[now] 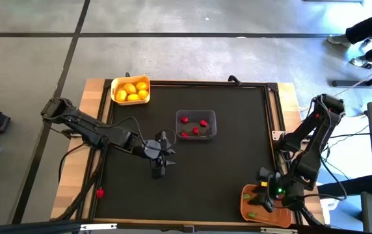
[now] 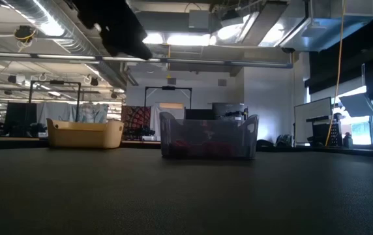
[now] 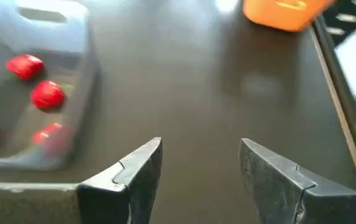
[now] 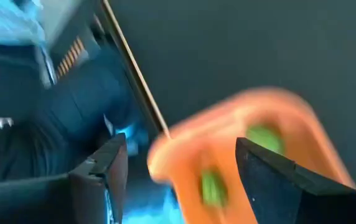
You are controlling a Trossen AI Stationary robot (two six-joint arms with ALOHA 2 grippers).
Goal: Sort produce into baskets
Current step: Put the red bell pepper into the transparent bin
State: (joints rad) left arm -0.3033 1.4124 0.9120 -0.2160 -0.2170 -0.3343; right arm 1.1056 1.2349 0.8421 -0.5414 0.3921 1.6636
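From the wrist cameras I start closest in: my left pincer (image 3: pixel 200 180) hangs with its fingers apart and nothing between them, over bare black counter (image 1: pixel 231 169) near the middle. My right pincer (image 4: pixel 181 180) is likewise spread and empty, hovering right over the orange basket (image 4: pixel 252 143), which sits at the counter's near right corner and partly over its edge. In that wrist view I count two green pieces (image 4: pixel 265 138) inside the orange basket, both blurred; the high view shows green bits there too, but the arm covers part of the basket, so I cannot confirm the count from above. Just beyond my left pincer, off to one side, stands the clear basket (image 1: pixel 196 125); from above I count four red pieces (image 1: pixel 203 122) in it, and the left wrist view also gives me four. The low view shows only a reddish blur through its wall. Farther still, at the far left corner beyond the left pincer, is the yellow basket (image 1: pixel 131 90) with about five yellow lemon-shaped fruits (image 1: pixel 134 97) heaped inside; the low view shows that basket's wall but none of its contents. Only the high view catches one stray red piece (image 1: pixel 100 192) lying at the left edge of the black surface, on the near side of my left arm. So three baskets in all.
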